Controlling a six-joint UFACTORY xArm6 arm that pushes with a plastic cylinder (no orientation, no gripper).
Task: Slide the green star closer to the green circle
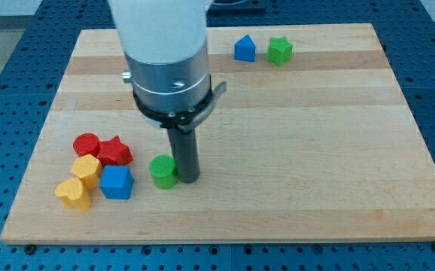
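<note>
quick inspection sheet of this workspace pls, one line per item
surface: wooden board, lying flat
job's things: green star near the view's top; green circle low, far from it
clutter: blue block beside the star; red circle, red star, yellow block, yellow heart, blue cube clustered at left
grippers: none; my tip right beside the green circle
cables: nothing seen
surroundings: blue perforated table

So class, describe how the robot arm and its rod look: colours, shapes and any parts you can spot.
The arm is a broad white cylinder over a silver metal collar. Below sits a black ring clamp with small side tabs. A straight dark rod hangs beneath, ending at my tip. No cables or markings show.
</note>
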